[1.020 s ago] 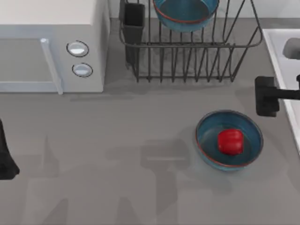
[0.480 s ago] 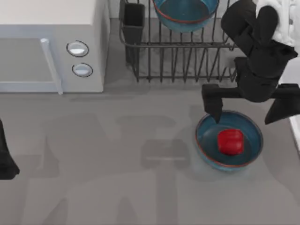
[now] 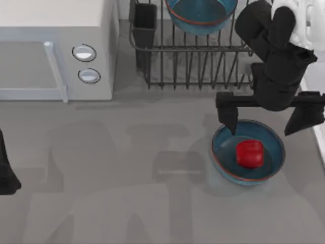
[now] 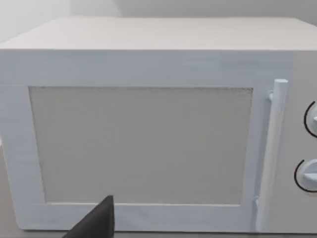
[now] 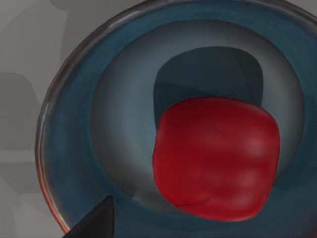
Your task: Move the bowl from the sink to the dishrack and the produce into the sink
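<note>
One deep-blue bowl (image 3: 248, 168) stands on the grey table at the right, and the red produce (image 3: 250, 153) lies inside it. A second blue bowl (image 3: 200, 12) like it rests in the dishrack (image 3: 203, 66) at the back. My right gripper (image 3: 264, 118) hovers open over the far rim of the table bowl, one finger on each side. From the right wrist, the produce (image 5: 215, 156) sits close below in the bowl (image 5: 74, 144). The sink (image 3: 321, 148) shows as a white rim at the right edge, mostly behind my right arm. My left gripper (image 3: 6, 175) is parked at the left edge.
A white microwave (image 3: 51, 51) with two round knobs fills the back left; the left wrist view faces its door (image 4: 143, 144). A black utensil cup (image 3: 145, 23) sits at the dishrack's near-left corner. Bare grey tabletop (image 3: 127, 178) spreads across the middle and front.
My right arm has swung in from the right edge to hang over the table bowl. In the last half second it only edged slightly downwards. The bowls and produce stayed put.
</note>
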